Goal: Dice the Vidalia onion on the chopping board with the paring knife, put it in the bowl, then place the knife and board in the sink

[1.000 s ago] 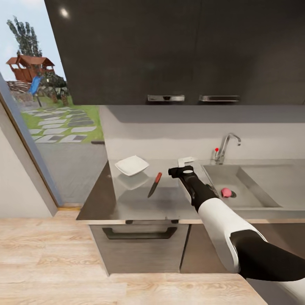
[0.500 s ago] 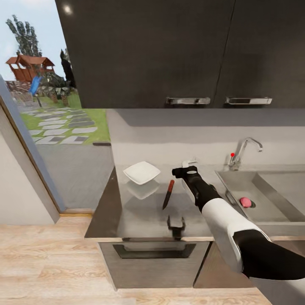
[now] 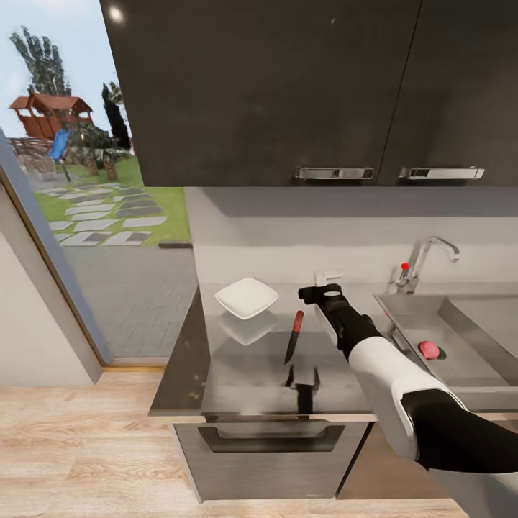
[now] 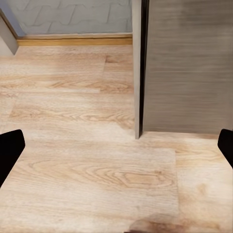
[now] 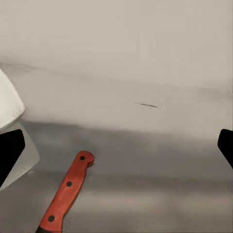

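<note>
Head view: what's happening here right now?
The robot stands at the countertop with its right arm stretched over it; the right hand holds nothing, its fingers spread in the wrist view. The paring knife lies untouched on the counter beside the white bowl. The Vidalia onion sits in the sink by the drain. The left hand hangs open, low over the wooden floor beside a cabinet. No dicing has begun.

Red-handled paring knife (image 3: 294,336), white bowl (image 3: 247,297)
</note>
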`<state>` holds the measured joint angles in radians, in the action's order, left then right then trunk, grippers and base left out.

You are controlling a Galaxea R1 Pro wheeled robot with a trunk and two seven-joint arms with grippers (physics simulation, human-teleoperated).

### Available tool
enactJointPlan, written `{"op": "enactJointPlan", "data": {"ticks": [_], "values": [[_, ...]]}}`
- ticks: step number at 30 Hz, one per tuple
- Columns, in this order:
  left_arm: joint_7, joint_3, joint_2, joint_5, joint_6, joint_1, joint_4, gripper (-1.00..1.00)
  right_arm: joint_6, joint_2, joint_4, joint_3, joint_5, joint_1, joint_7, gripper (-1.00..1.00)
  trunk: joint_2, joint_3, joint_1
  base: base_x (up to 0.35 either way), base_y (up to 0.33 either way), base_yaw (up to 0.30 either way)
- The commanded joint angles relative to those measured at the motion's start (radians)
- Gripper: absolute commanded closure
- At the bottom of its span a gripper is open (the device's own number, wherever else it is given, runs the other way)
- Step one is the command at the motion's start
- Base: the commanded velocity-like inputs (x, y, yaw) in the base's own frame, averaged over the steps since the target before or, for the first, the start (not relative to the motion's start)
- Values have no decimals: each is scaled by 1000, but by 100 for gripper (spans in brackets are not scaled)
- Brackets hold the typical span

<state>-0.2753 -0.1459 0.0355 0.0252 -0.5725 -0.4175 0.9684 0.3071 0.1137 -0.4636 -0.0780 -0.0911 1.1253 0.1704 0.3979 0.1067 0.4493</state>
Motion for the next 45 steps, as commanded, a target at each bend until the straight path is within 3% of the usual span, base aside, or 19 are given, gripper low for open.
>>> {"op": "enactJointPlan", "data": {"ticks": [1,5,10,24,45], "values": [[-7,-4,1,2,-1,0,0,-100,9,-4,0,-4,-3,1,3,-100,2,2,1,1,1,0],[-7,-4,1,2,-1,0,-7,-100,9,-36,4,-5,27,1,3,-100,2,2,1,0,0,0],[-7,-4,1,2,-1,0,-7,-100,9,-44,5,-5,45,1,3,-100,2,2,1,0,0,0],[-7,-4,1,2,0,0,-14,-100,9,-44,14,-8,51,1,3,-100,2,4,1,100,0,0],[-7,-4,0,2,0,0,-28,-100,9,-44,14,-8,51,1,3,-100,2,35,1,1,0,0]]}}
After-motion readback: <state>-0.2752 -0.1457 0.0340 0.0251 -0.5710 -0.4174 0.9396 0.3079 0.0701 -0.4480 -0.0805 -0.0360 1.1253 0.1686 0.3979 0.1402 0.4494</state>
